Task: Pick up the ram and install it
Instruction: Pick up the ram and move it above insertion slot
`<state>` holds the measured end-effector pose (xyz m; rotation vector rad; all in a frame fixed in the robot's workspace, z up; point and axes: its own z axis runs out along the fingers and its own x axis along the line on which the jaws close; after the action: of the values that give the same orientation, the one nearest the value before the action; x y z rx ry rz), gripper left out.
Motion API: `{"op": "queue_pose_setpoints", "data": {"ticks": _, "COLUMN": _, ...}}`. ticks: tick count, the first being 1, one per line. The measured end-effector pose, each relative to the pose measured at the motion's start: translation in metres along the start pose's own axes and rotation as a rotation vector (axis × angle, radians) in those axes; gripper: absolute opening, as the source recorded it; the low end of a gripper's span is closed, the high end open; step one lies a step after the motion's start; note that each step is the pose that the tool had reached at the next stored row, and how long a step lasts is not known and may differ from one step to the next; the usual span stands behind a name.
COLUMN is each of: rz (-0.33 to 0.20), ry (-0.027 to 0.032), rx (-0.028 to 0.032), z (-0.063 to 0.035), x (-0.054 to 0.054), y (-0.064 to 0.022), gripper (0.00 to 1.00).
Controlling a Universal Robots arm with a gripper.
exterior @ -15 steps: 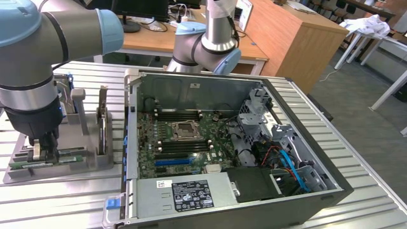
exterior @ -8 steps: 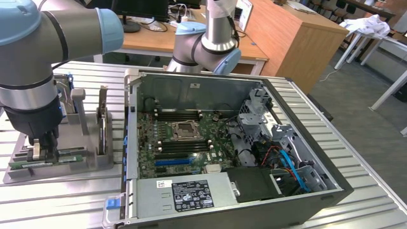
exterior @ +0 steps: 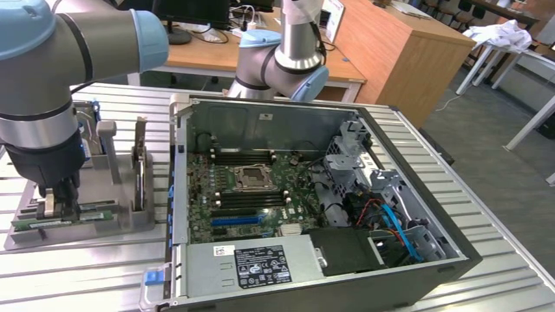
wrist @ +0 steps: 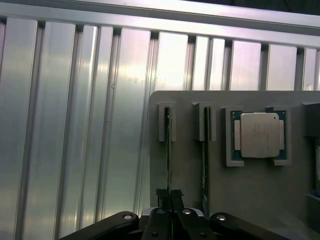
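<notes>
hand (wrist: 170, 194) | looks clamped on the ram (wrist: 169, 145) | ram stands on its thin edge | gray holder (wrist: 250, 200) keeps it upright, easy to grab

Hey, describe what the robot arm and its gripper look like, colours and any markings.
The arm has silver-grey metal tubes and rounded joints with light blue caps. Its wrist end is black. The gripper is black too, with slim linkages fastened by small silver pins.

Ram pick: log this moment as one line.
gripper: shut on the ram | the ram: upright on edge in grey holder | second stick: beside it, untouched | computer case: open
</notes>
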<state>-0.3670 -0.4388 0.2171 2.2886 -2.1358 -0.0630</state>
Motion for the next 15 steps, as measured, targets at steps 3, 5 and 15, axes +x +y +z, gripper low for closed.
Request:
{"op": "queue_pose_setpoints", "data": {"ticks": 3, "rz": 0.0, "ry": 0.0002, "rx": -0.0001, "z": -0.0008, "x": 0.0, "y": 0.0, "gripper": 0.12}}
{"op": "queue_pose_setpoints", "data": {"ticks": 5, "rz": 0.0, "ry": 0.0001, "rx": -0.0001, "z": -0.0013, "x": 0.0, "y": 0.0001, "gripper": 0.12}}
{"op": "queue_pose_setpoints", "data": {"ticks": 15, "rz": 0.0, "ry": 0.0001, "rx": -0.0001, "z": -0.0045, "x": -0.0001, "y": 0.0002, "gripper": 0.12}}
